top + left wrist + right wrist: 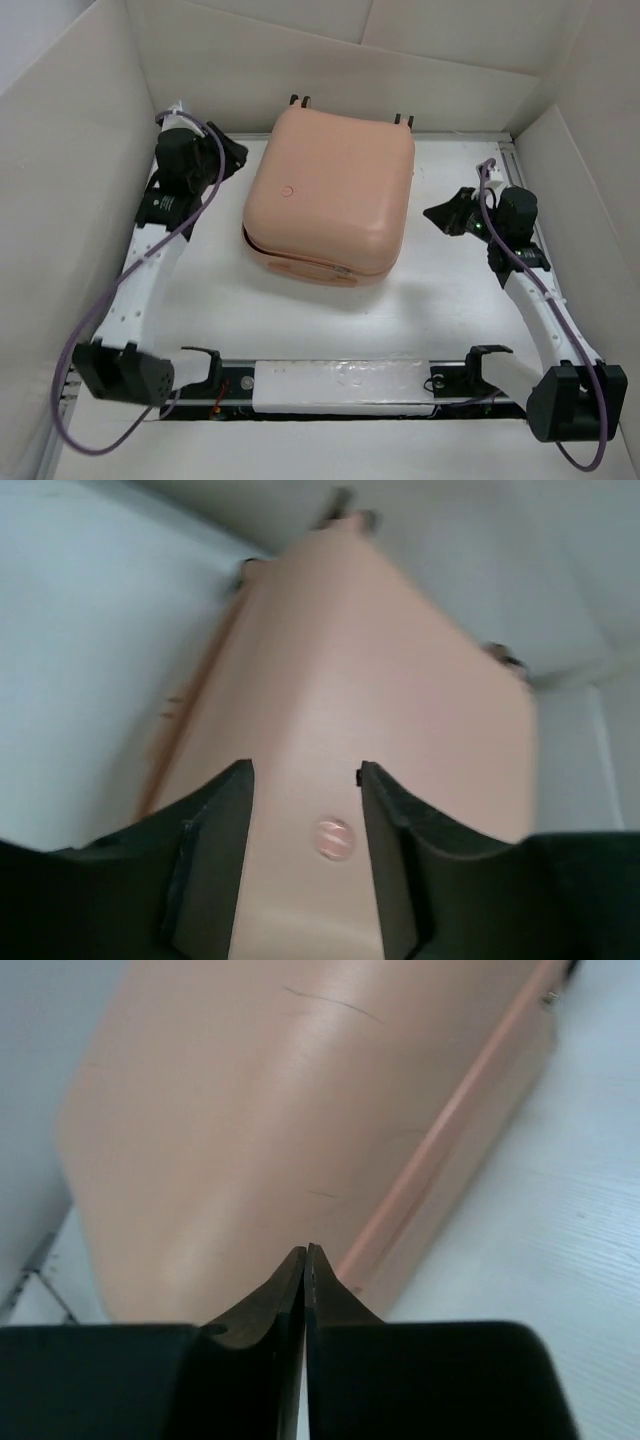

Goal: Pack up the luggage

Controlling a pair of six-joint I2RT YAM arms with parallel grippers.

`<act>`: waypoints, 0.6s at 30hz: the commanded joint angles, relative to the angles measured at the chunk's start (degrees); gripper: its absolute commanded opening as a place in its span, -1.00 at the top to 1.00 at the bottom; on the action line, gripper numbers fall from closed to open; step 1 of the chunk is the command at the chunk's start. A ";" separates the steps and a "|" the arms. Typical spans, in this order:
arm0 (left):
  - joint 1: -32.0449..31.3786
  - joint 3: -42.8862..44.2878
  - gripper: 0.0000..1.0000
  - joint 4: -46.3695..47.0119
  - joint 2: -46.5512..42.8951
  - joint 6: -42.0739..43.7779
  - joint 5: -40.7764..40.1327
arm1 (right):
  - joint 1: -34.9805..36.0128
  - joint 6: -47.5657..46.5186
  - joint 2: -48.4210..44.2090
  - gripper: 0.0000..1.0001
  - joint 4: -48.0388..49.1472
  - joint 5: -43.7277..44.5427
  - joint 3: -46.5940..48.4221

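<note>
Since my right gripper (305, 1252) is pinched closed, empty, it may skid off the peach-pink hard-shell suitcase (330, 195). My left gripper (305, 772) gapes, empty.

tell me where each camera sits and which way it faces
Top external: above and behind the arm bases, looking down at the closed peach-pink hard-shell suitcase on the white table; both arms show, left gripper and right gripper.
Left wrist: on the left arm, facing the suitcase's shell; its parted black fingers show.
Right wrist: on the right arm, facing the suitcase's side seam; its closed fingers show.
All three views share the suitcase.
</note>
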 commanded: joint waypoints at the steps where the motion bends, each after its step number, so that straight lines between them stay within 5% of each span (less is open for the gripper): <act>1: 8.84 -4.56 0.20 1.37 5.63 1.82 4.69 | -1.11 -2.17 -1.30 0.95 -1.94 6.94 -0.35; 7: 11.75 5.69 0.70 -4.92 23.90 6.83 2.93 | -1.72 -4.11 1.32 1.00 -2.56 9.86 -0.35; 8: 11.75 6.59 1.00 -5.47 27.93 6.83 2.93 | -1.72 -4.11 1.85 1.00 -2.56 11.51 -0.35; 13: 9.65 6.25 1.00 -3.28 31.66 7.89 6.09 | -1.72 -4.11 6.95 1.00 0.07 11.62 -0.88; 18: 8.50 -2.61 1.00 5.65 27.54 5.09 17.94 | 5.21 -5.61 15.30 1.00 1.47 10.56 1.75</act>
